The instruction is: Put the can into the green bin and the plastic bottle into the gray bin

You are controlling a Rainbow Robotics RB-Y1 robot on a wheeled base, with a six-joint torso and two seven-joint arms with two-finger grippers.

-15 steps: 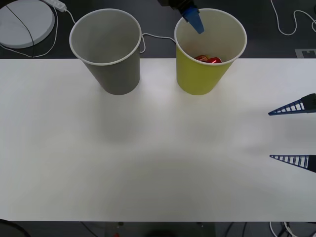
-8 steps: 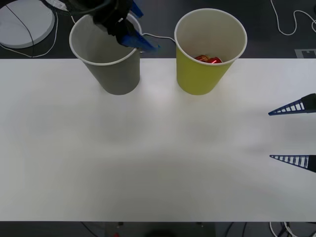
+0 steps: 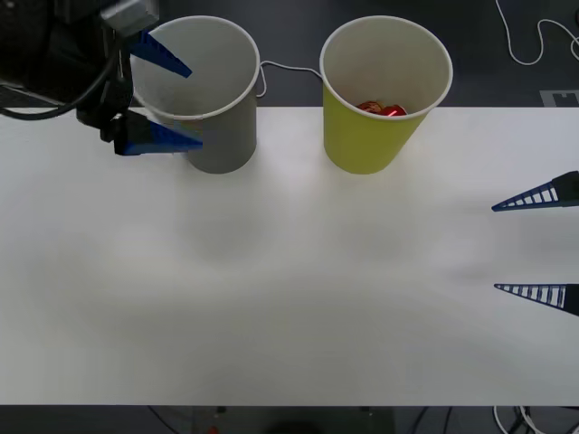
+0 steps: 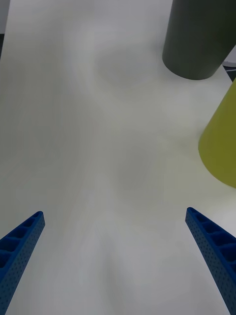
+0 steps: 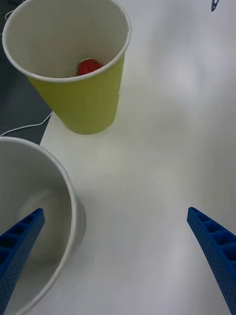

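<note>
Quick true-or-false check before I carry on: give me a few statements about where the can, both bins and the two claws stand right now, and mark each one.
1. The can lies inside the green bin. True.
2. The left claw is shut on a bottle. False: it is open and holds nothing, with one finger over the gray bin's mouth and the other outside its wall.
3. The gray bin has tipped over. False: it stands upright on the table, beside the green bin.
4. The right claw is open, low over the table's right side, away from both bins. True.
5. The two bins touch each other. False: a gap of bare table lies between them.
</note>
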